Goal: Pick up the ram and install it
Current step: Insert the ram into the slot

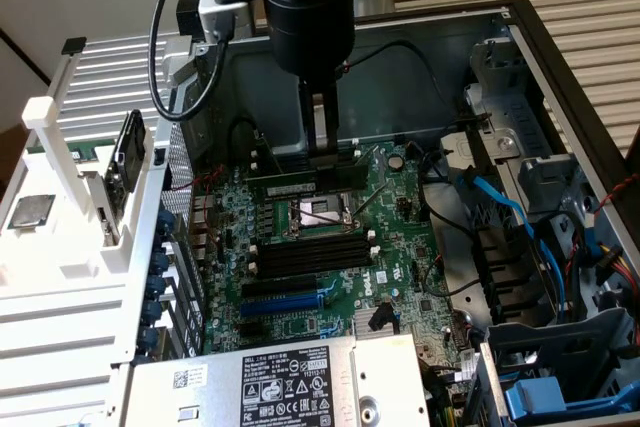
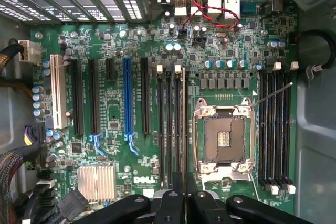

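The ram [image 1: 290,183] is a long dark-green stick held level above the motherboard inside the open computer case. My gripper [image 1: 321,152] comes straight down from above and is shut on the stick's upper edge near its middle. In the wrist view the ram [image 2: 183,124] shows edge-on as a thin line running out from between my gripper [image 2: 184,198] fingers. It lies along the bank of black memory slots [image 2: 169,129] beside the open processor socket [image 2: 224,137]. Those slots [image 1: 310,252] sit just below the socket [image 1: 320,215] in the exterior view. I cannot tell whether the stick touches a slot.
A second bank of black slots [image 2: 275,129] lies on the socket's other side. Blue cables [image 1: 500,207] and drive cages crowd the case on the exterior view's right. A labelled power supply [image 1: 290,382] sits at the front. A white rack [image 1: 70,247] outside the case holds a square silver chip [image 1: 30,209].
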`<action>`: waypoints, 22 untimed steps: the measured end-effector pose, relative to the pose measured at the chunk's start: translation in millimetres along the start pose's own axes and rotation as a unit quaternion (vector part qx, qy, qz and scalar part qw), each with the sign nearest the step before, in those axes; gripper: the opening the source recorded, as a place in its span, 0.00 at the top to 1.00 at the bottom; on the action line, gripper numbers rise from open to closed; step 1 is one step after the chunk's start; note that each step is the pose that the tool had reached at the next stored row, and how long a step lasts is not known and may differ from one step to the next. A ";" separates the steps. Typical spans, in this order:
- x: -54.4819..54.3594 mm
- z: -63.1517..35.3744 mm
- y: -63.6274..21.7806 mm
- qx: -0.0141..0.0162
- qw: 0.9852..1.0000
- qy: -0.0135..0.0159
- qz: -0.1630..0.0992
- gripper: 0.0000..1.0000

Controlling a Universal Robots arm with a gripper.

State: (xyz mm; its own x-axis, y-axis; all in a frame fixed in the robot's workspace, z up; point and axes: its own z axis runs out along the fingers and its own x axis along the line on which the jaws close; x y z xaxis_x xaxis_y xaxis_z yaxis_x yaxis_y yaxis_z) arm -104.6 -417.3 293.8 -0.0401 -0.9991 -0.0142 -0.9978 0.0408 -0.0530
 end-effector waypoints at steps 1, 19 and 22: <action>0.0 0.3 -0.4 0.000 1.000 0.000 0.000 0.88; 6.6 16.4 -4.6 0.000 1.000 -0.009 0.001 0.88; 9.9 18.4 -4.6 -0.001 1.000 -0.012 0.001 0.88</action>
State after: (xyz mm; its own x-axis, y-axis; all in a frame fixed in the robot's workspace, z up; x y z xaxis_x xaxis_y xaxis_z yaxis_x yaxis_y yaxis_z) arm -99.4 -427.2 275.6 -0.0413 -0.9984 -0.0391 -0.9977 0.0433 -0.0519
